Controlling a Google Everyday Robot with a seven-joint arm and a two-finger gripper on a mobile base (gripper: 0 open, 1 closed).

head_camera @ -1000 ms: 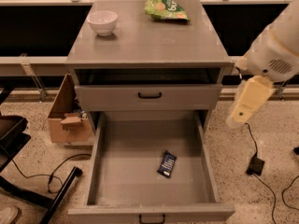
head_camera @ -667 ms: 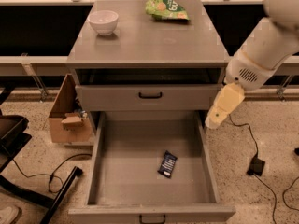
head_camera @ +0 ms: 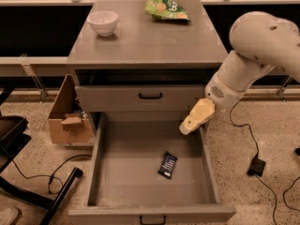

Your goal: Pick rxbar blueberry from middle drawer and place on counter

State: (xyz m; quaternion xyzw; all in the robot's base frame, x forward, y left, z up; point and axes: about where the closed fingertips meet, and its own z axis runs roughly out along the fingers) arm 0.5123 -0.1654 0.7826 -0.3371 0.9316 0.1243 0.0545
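The rxbar blueberry (head_camera: 167,165), a small dark navy bar with white print, lies flat on the floor of the open middle drawer (head_camera: 98,172), right of centre. My gripper (head_camera: 187,126) hangs over the drawer's far right corner, above and to the right of the bar, not touching it. The white arm (head_camera: 253,55) comes in from the right. The grey counter (head_camera: 145,43) tops the cabinet above.
A white bowl (head_camera: 103,22) and a green snack bag (head_camera: 167,9) sit on the counter. The upper drawer front (head_camera: 140,97) with a black handle is shut. A cardboard box (head_camera: 68,116) stands at the left. Cables lie on the floor on both sides.
My arm has swung left and down from beside the cabinet, so the gripper now hangs over the drawer's far right corner. The bar has not moved.
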